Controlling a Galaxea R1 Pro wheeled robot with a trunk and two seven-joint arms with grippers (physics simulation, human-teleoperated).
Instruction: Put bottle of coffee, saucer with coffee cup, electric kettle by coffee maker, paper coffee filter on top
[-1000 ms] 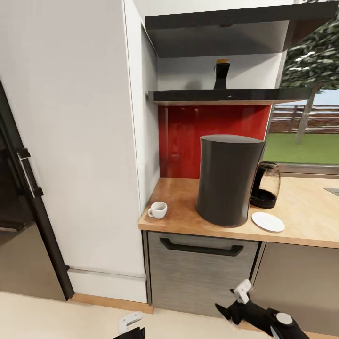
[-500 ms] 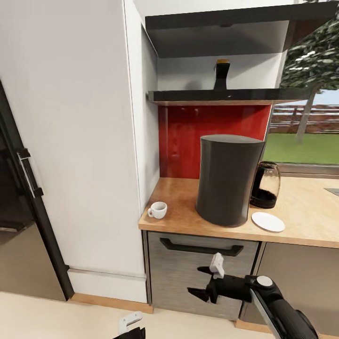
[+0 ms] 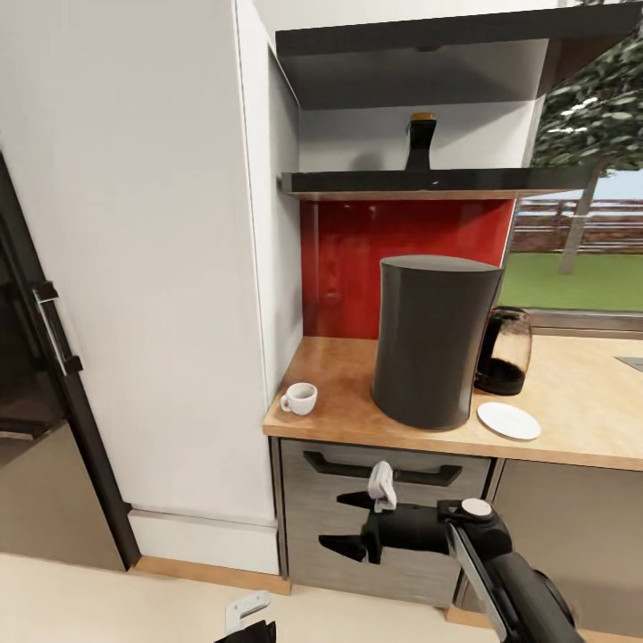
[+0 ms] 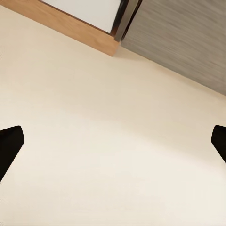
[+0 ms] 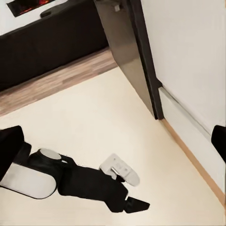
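Coffee maker (image 3: 435,340), a tall dark-grey cylinder with a flat top, is standing upright on the wooden desk (image 3: 348,406) in front of the red backsplash (image 3: 357,254). Just beside it, toward the window, the electric kettle (image 3: 505,351) is sitting against the back (glass-bodied, with something dark showing at its base), and the white saucer (image 3: 508,421) is lying flat in front of the kettle with nothing on it. The white coffee cup (image 3: 299,398) is resting on the desk's near corner by the white cabinet (image 3: 143,268), well apart from the saucer, its handle turned toward the cabinet; I cannot tell what is inside it. The bottle of coffee (image 3: 420,141), dark with a brownish cap, is standing on the kitchen shelf (image 3: 420,183) above the coffee maker.

Below the desk edge, the right gripper (image 3: 344,521) is hanging in front of the grey drawer (image 3: 384,527), its black fingers spread apart and pinching nothing. The left gripper (image 5: 123,193) is sitting low over the pale floor (image 4: 94,141); in the left wrist view its two fingers (image 4: 9,146) are showing at opposite edges, wide apart and bare.
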